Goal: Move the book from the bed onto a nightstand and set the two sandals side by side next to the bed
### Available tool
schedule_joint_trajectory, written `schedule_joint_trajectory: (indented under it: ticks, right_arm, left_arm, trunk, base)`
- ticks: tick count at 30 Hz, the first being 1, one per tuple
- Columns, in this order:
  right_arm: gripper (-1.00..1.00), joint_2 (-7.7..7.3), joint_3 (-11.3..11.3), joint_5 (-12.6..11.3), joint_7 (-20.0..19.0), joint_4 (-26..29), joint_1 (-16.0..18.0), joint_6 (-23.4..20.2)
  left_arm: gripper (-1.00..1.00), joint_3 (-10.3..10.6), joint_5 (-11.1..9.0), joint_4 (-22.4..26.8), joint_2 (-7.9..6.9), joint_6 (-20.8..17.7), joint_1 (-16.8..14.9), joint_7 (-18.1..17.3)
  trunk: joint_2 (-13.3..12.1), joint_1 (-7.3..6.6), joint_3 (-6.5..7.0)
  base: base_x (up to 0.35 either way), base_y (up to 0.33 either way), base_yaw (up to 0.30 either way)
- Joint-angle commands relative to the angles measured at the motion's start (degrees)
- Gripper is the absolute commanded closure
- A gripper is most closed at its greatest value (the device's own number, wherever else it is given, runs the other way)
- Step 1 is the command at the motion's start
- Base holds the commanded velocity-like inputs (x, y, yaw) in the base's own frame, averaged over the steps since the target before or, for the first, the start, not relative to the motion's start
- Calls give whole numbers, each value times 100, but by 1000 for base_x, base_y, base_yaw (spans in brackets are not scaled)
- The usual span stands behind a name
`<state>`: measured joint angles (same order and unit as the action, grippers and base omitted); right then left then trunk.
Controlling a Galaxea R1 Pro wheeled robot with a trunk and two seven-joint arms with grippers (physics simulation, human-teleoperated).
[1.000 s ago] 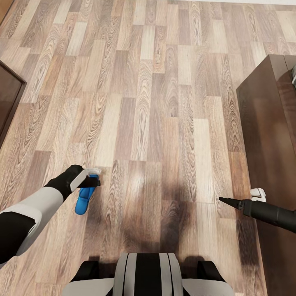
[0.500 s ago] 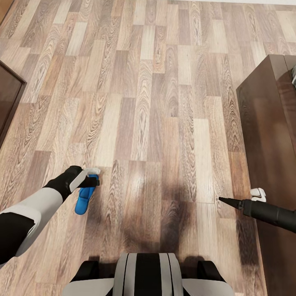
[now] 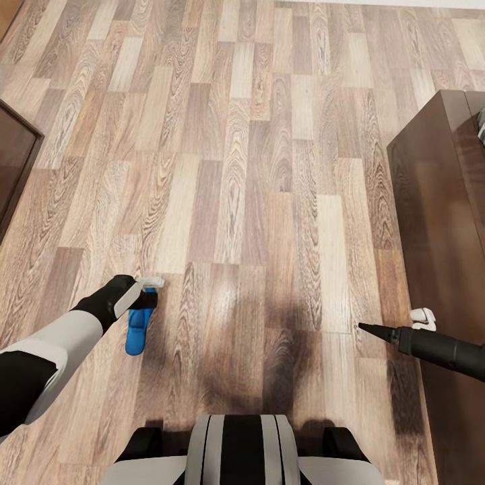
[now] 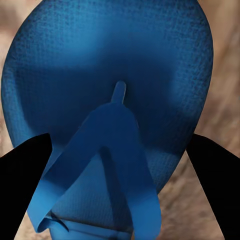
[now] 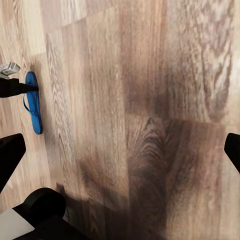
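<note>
One bright blue sandal [image 3: 137, 328] hangs toe-down from my left gripper [image 3: 147, 291], just above the wood-plank floor at the lower left of the head view. In the left wrist view the sandal [image 4: 107, 80] lies strap side to the camera, its strap [image 4: 117, 150] in the middle, and the two dark fingers [image 4: 22, 175] press on its two sides. The right wrist view looks across the floor to the same sandal [image 5: 33, 106], edge-on. My right gripper [image 3: 367, 328] is open and empty at the lower right. The book, the nightstand and the other sandal are out of view.
A glossy dark brown wooden piece of furniture [image 3: 438, 236] runs along the right edge, close to my right arm. Another dark brown piece [image 3: 13, 162] juts in at the left edge. My base [image 3: 242, 451] shows at the bottom. Bare plank floor [image 3: 256, 168] stretches ahead.
My left gripper has shifted slightly left and down, and the sandal has swung with it, looking narrower. The right arm and the camera have not moved.
</note>
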<state>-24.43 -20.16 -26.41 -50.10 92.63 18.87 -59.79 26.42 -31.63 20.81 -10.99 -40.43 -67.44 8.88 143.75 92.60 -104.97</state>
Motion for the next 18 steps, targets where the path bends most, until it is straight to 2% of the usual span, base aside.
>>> schedule_joint_trajectory:
  ticks: [1,18]
  right_arm:
    - [-100,0,-5,21,-35,1,3,-21]
    - [-100,-4,-9,21,-35,1,3,-21]
  left_arm:
    - [100,26,-70,25,-9,-8,4,42]
    - [100,38,-71,20,-9,16,11,44]
  trunk:
    - [1,8,-3]
    - [1,8,-3]
  base:
    - [0,0,0]
    - [0,0,0]
